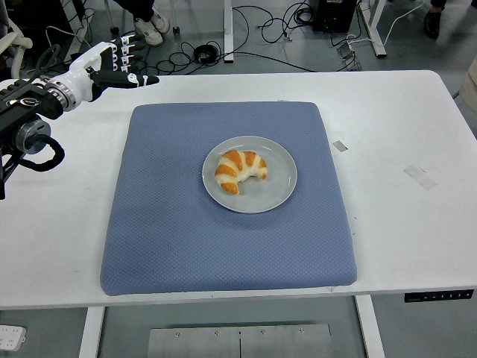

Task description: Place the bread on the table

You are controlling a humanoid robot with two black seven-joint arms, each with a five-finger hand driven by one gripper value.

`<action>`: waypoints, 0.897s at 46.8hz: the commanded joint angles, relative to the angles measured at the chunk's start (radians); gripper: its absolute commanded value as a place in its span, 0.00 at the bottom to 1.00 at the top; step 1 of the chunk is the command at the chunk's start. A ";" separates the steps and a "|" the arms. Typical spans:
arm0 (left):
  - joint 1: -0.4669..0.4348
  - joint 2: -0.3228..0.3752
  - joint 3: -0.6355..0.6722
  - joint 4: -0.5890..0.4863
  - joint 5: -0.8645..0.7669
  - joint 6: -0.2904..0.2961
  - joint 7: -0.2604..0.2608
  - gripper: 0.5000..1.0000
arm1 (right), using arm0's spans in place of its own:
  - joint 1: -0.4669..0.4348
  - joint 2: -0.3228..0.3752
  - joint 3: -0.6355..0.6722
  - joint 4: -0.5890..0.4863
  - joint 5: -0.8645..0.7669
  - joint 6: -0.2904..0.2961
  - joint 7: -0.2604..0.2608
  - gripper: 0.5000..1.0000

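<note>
We note the left hand [112,63], fingers spread and empty, far-left; the bread [240,170] lies well right and nearer us, on the plate [279,195].

There is only one view, from a camera placed high on the robot's side. It looks forward and down over the white table [402,119], whose near edge runs along the bottom of the picture. Most of the table top fits in the frame, so the camera is not close. At the top, the floor [268,37] behind the table shows.
</note>
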 commanded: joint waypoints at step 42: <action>0.004 -0.003 0.000 0.000 -0.001 0.000 0.000 0.93 | 0.000 0.000 0.001 0.000 0.000 0.000 -0.001 1.00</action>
